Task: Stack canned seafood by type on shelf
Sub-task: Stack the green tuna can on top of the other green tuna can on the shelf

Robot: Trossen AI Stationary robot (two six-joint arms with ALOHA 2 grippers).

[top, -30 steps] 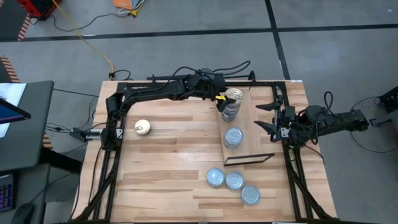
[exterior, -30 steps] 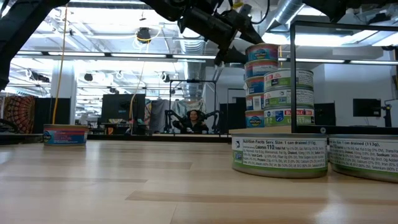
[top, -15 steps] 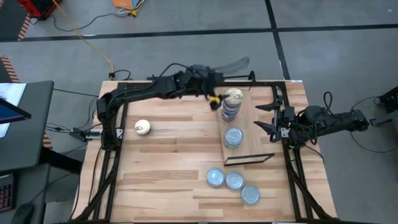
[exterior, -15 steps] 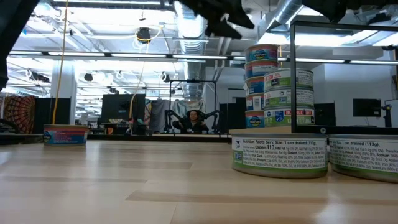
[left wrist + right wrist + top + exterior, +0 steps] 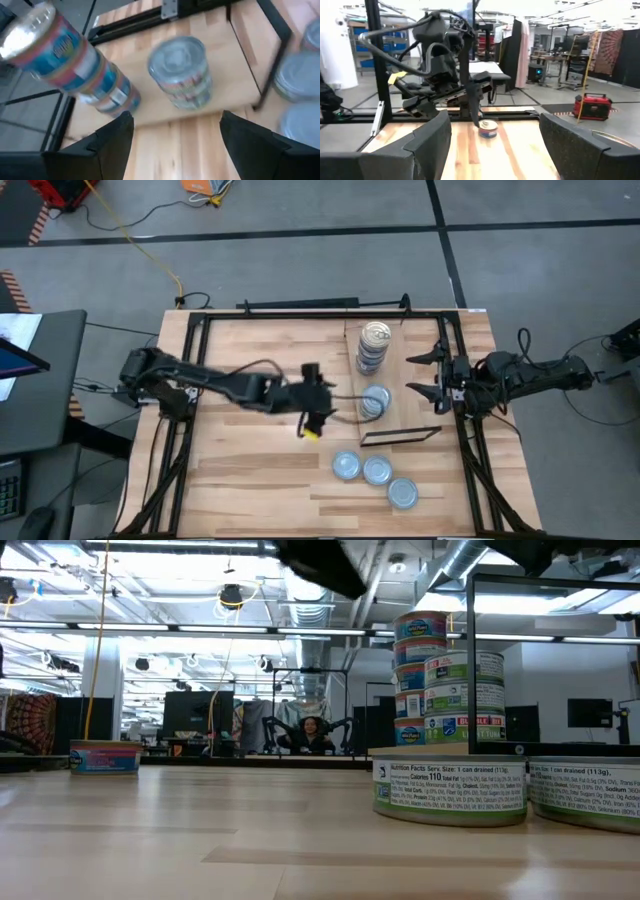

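Left gripper [image 5: 322, 412] swung off gold stack [image 5: 373, 345] to mid-table, jaws released, empty. Next: fetch lone gold tin [image 5: 104, 757]. Right gripper [image 5: 428, 373] parked, open.

Open tabletop [image 5: 260, 470] left of shelf [image 5: 400, 395]; two can stacks [image 5: 374, 345] on the shelf.

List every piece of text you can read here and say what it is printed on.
"Nutrition Facts Serv. Size: 1 can drained (113g)" – nearest tin, side label, low view.
"Calories 110" – same tin.
"1 can drained (113g)" – tin at the right edge.
Finer print on both tins: too small.
Labels on the two stacks: not readable.
Lone tin's label: too small.
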